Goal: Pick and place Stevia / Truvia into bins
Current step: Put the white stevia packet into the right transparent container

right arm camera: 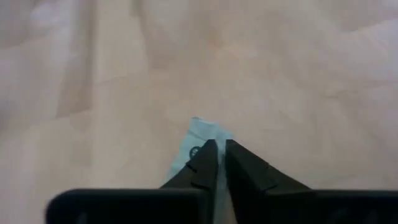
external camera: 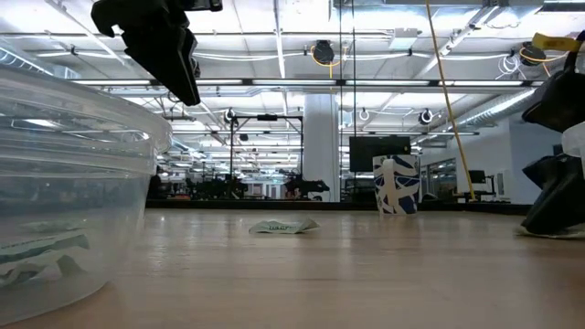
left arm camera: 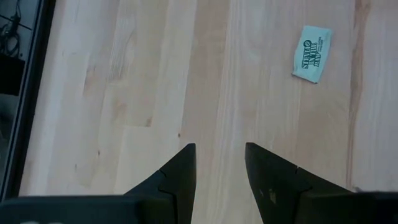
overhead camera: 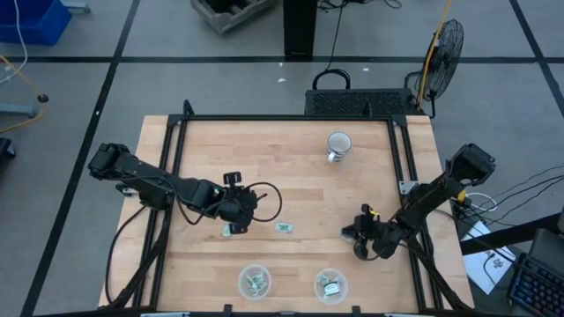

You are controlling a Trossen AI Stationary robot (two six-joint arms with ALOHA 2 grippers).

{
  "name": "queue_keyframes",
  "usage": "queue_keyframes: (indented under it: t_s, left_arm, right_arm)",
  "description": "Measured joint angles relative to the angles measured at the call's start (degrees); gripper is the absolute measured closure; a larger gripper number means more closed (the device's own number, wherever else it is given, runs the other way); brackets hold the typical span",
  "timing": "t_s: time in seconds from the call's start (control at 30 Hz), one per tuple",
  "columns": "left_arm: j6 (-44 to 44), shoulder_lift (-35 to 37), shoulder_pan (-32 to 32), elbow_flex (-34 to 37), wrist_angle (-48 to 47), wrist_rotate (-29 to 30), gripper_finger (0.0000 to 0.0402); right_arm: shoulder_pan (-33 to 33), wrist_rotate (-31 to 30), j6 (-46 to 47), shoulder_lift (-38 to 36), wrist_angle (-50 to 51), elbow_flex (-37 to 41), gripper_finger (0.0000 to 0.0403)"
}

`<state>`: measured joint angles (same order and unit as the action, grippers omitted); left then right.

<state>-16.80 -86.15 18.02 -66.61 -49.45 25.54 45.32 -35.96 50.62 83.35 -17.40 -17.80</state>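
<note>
Two pale green and white Stevia sachets lie flat on the table: one (overhead camera: 227,230) just near-side of my left gripper (overhead camera: 233,211), another (overhead camera: 284,227) toward the middle, also in the low view (external camera: 283,226). My left gripper (left arm camera: 221,155) is open and hovers above bare wood, with a sachet (left arm camera: 312,54) ahead of it. My right gripper (overhead camera: 359,236) is down at the table, shut on a third sachet (right arm camera: 199,132). Two clear round tubs (overhead camera: 255,282) (overhead camera: 330,285) stand at the near edge, each with sachets inside. My right gripper (right arm camera: 221,148) pinches the sachet between its two fingertips, coming at it from above and slanting down. One end of the sachet (right arm camera: 202,127) sticks out past the fingertips. The sachet looks to be still on the table (external camera: 537,232); the fingers hide the rest.
A white and blue mug (overhead camera: 338,143) stands toward the far edge, right of centre. A black frame rail (overhead camera: 264,118) runs around the tabletop. The left tub's wall (external camera: 64,183) fills the low view's left. A sachet lies between the two grippers.
</note>
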Motion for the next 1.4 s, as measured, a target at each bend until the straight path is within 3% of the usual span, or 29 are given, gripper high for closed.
queue_keyframes:
  t_s: [0.27, 0.43, 0.67, 0.87, 1.07, 1.4]
  left_arm:
    - [0.04, 0.00, 0.00, 0.00, 0.00, -0.04, 0.0256]
    - [0.07, 0.00, 0.00, 0.00, -0.02, -0.06, 0.0256]
    - [-0.09, 0.00, 0.00, 0.00, -0.02, -0.10, 0.0256]
    - [-0.09, 0.00, 0.00, 0.00, -0.02, -0.13, 0.0256]
    - [-0.02, 0.00, 0.00, 0.00, -0.02, -0.11, 0.0256]
    - [-0.03, 0.00, 0.00, 0.00, -0.02, -0.21, 0.0256]
  right_arm:
    - [0.02, 0.02, -3.79, -0.07, -1.36, -0.35, 0.0400]
    - [0.02, -0.46, -10.72, -4.03, -1.63, -3.86, 0.0401]
    - [0.49, -0.62, -26.55, -9.05, -1.60, -14.27, 0.0402]
    - [0.50, 6.86, -31.22, -0.92, 0.41, -26.48, 0.0402]
    - [0.52, 10.83, -27.86, 10.16, 5.90, -36.30, 0.0402]
    - [2.30, 14.00, -14.07, 15.62, 9.28, -37.75, 0.0403]
